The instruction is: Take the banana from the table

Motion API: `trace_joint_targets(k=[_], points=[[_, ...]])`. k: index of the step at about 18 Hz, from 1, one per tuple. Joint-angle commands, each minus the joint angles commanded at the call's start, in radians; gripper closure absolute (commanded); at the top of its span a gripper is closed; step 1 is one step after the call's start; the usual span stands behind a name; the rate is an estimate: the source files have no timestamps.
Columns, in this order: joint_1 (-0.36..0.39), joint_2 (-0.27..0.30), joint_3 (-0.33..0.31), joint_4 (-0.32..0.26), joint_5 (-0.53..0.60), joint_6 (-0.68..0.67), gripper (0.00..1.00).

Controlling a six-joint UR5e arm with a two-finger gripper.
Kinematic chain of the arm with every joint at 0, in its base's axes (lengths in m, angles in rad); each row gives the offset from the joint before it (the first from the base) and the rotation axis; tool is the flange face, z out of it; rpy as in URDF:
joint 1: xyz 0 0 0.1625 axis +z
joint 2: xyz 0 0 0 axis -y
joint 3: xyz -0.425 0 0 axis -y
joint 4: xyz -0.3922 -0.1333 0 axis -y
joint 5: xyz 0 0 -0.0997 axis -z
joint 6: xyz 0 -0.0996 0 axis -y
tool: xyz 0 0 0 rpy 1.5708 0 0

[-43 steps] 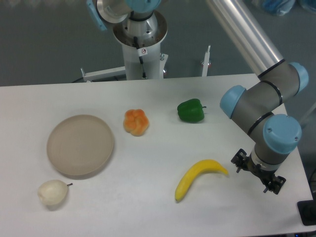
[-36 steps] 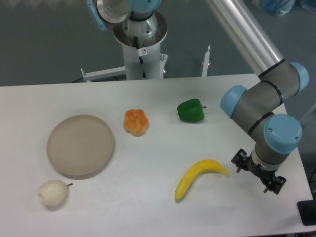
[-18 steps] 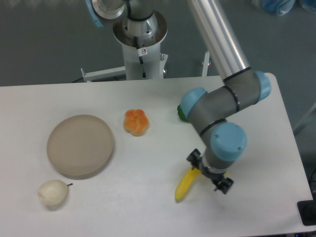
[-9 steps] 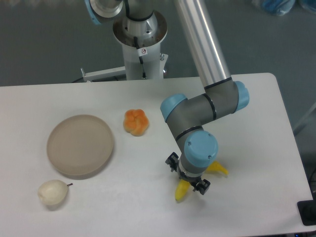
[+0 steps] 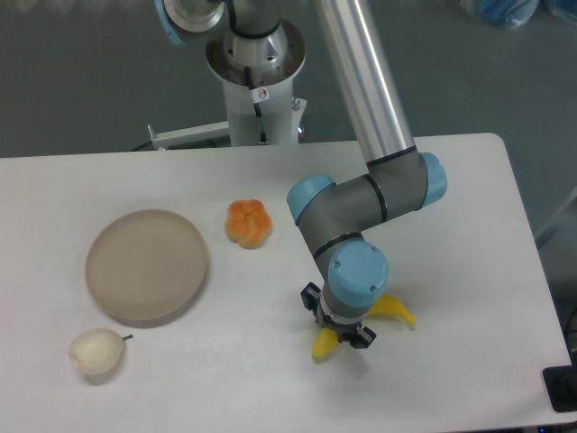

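Note:
The bright yellow banana (image 5: 397,311) lies on the white table (image 5: 469,225), front right of centre. Only its two ends show: the right end past the wrist and the lower left tip (image 5: 323,346). My gripper (image 5: 338,327) hangs directly over the banana's middle and hides it. The black fingers straddle the fruit, low at it. I cannot tell from this view whether the jaws are open or closed on it.
A round beige plate (image 5: 147,264) lies at the left. A pale cream pear (image 5: 96,352) sits at the front left. An orange fruit (image 5: 248,223) lies behind centre. The arm's elbow hides the green pepper. The robot base (image 5: 257,77) stands behind the table.
The arm swung left from the table's right edge to over the banana, covering the green pepper. In the last half second the gripper shifted slightly left and down; the banana's tip shifted slightly.

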Motion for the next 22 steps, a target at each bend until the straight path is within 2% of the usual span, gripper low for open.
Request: trace_joint_targets(k=[5,6,7,8,9,18,22], points=[[0.057,0.061,0.031,-0.006,-0.018,0.005,0.94],[0.070,0.061,0.057,-0.029,-0.018,0.003,0.94],[0.096,0.061,0.108,-0.107,-0.018,0.014,0.93],[0.113,0.058,0.144,-0.152,-0.017,0.029,0.93],[0.123,0.052,0.164,-0.163,-0.020,0.049,0.93],[0.218,-0.003,0.236,-0.157,-0.014,0.236,0.93],[0.222,-0.005,0.241,-0.155,-0.012,0.258,0.94]])
